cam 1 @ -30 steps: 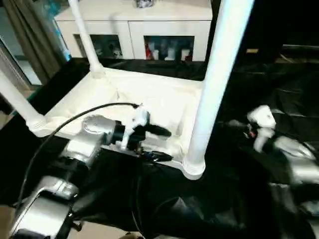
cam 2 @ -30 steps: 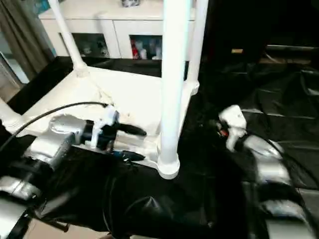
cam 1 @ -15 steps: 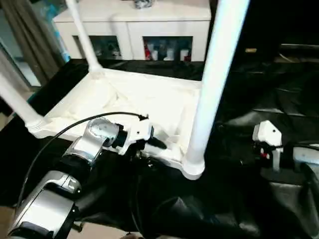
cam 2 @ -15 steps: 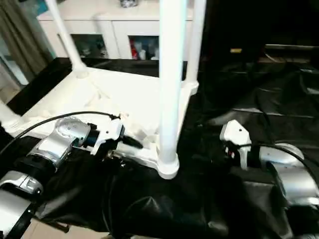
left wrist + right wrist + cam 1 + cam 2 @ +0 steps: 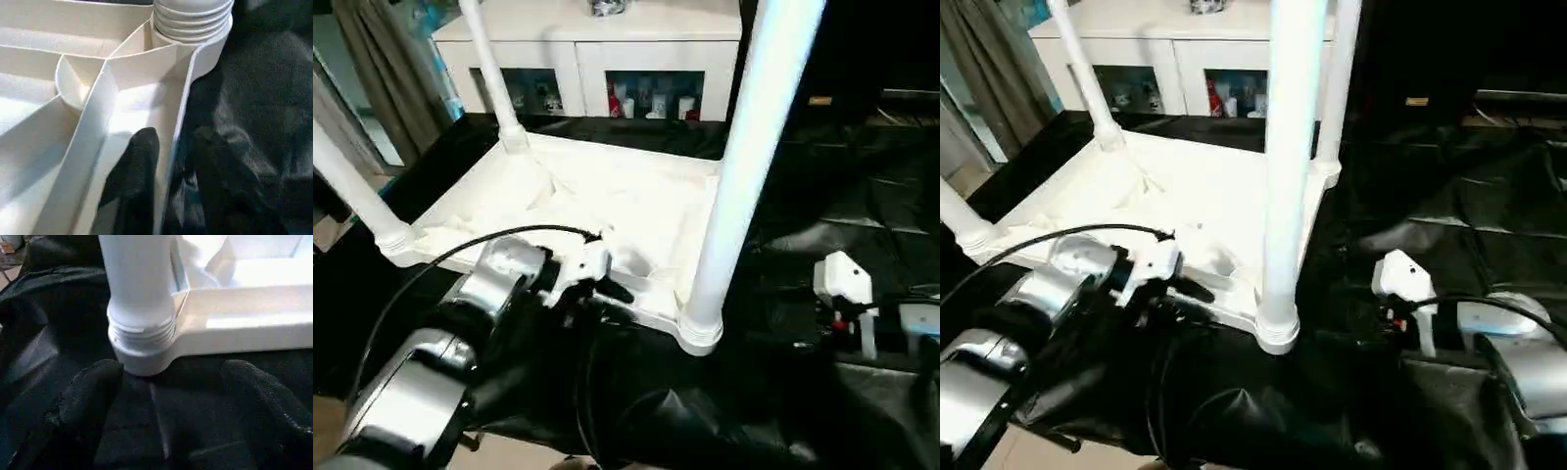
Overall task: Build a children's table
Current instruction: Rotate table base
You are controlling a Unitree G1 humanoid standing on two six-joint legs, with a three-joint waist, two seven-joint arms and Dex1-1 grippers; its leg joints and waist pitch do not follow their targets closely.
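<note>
The children's table point(image 5: 607, 196) lies upside down on the black-covered work table, its white legs pointing up. The nearest leg point(image 5: 749, 166) rises from the near right corner socket point(image 5: 146, 352). My left gripper point(image 5: 617, 292) is at the near rim, left of that corner. In the left wrist view it point(image 5: 173, 161) straddles the rim wall, one finger point(image 5: 139, 166) inside and the other just outside, still a little apart. My right gripper point(image 5: 168, 401) is open, fingers spread wide above the black cover just short of the corner socket.
A white cabinet point(image 5: 597, 49) stands behind the work table and a curtain point(image 5: 382, 88) hangs at the back left. Crumpled black cover point(image 5: 862, 176) spreads to the right. The work table's front edge and the floor point(image 5: 519, 455) lie close below my left forearm.
My left gripper's fingers have drawn much closer together and settled over the table's near rim. The right gripper has sunk lower and pulled slightly back, still wide open.
</note>
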